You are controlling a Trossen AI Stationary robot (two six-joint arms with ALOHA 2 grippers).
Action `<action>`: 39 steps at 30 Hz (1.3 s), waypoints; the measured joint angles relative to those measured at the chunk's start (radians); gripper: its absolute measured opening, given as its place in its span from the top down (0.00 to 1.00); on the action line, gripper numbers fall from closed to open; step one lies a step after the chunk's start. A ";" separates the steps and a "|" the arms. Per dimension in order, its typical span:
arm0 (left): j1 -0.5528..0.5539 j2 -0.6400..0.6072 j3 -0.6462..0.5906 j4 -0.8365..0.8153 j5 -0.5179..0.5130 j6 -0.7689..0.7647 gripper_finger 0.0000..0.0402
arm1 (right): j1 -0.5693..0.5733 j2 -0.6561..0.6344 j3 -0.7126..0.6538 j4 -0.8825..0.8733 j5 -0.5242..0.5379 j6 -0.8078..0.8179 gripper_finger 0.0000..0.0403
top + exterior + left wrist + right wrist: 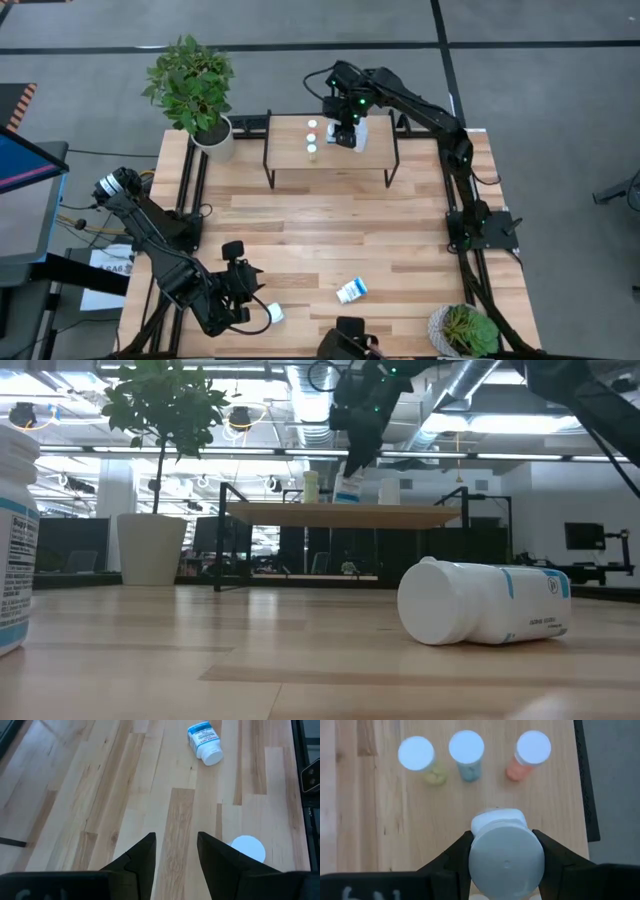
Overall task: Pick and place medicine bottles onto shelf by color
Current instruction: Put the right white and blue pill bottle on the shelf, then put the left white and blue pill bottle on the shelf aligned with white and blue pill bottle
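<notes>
My right gripper (345, 132) hangs over the light-wood shelf (375, 165) at the table's far side, shut on a larger white bottle with a pale cap (506, 857). Three small bottles stand in a row on the shelf: one yellowish (416, 754), one blue (466, 746), one orange-red (534, 747). My left gripper (175, 855) is partly open and empty near the table's near left corner (250, 290). A white bottle with a blue label (352, 291) lies on its side on the table. Another white bottle (272, 313) stands upright beside my left gripper. My right gripper pinches the larger white bottle between its two fingers, on the two opposite sides of its cap end (475, 851). The fingers (455, 857) come from above, pointing down. In the low view the bottle (348, 488) hangs slightly tilted just at the shelf top; whether its base touches, I cannot tell.
A potted plant (195, 90) stands at the far left corner beside the shelf, and a second plant (465, 330) at the near right corner. A dark camera block (345, 342) sits at the near edge. Bare planks (330, 230) lie between shelf and near bottles.
</notes>
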 joint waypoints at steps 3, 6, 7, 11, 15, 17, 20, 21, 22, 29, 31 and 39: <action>0.000 0.000 0.000 0.002 0.000 0.000 0.67 | -0.009 0.000 0.001 0.002 -0.001 -0.001 0.58; 0.000 0.000 0.000 0.003 0.000 -0.001 0.67 | -0.010 0.000 0.001 0.001 -0.001 -0.001 0.58; 0.000 0.000 0.000 0.003 0.000 -0.001 0.67 | -0.010 0.000 0.001 0.001 -0.001 -0.001 0.58; 0.000 0.000 0.000 0.003 0.000 -0.001 0.67 | -0.009 0.000 0.001 -0.001 -0.001 0.000 0.56; 0.000 0.000 0.000 0.003 0.000 -0.002 0.67 | -0.003 0.008 0.002 0.002 0.000 0.000 0.50; 0.000 0.000 0.000 0.005 0.000 -0.002 0.67 | -0.004 0.015 0.000 -0.003 0.004 0.000 0.46; 0.000 0.000 0.000 0.006 0.000 -0.002 0.67 | 0.000 0.025 0.002 0.000 0.006 0.000 0.43; 0.000 0.000 0.000 0.006 0.000 -0.002 0.67 | 0.000 0.028 0.002 -0.002 0.007 0.000 0.42; 0.000 0.000 0.000 0.006 0.001 -0.002 0.67 | -0.004 0.030 0.000 -0.008 0.010 0.000 0.41; 0.000 0.000 0.000 0.006 0.007 -0.005 0.67 | 0.004 0.015 0.000 0.012 0.031 0.000 0.39; 0.000 0.000 0.000 0.006 0.007 -0.005 0.67 | 0.005 0.001 0.011 0.009 0.031 0.000 0.39; 0.000 0.000 0.000 0.006 0.008 -0.005 0.67 | 0.020 -0.088 0.022 0.047 0.032 0.015 0.39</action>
